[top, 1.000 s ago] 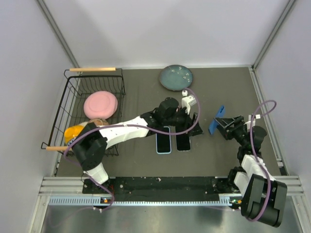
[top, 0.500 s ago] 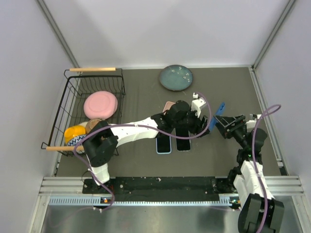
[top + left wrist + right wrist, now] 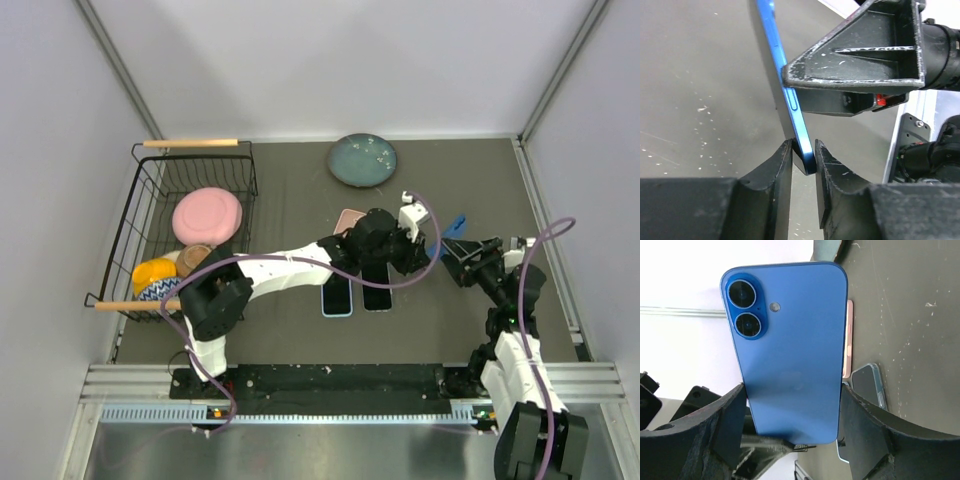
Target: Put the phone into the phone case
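as wrist shows, left tool (image 3: 803, 151) pinches phone (image 3: 781, 70) (corner)

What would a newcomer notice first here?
A blue phone held off the table at centre right, gripped by the right gripper across its width while the left gripper pinches one corner. Below them, two dark phone-shaped items lie side by side on the table; a wire basket with a pink plate sits at the left.
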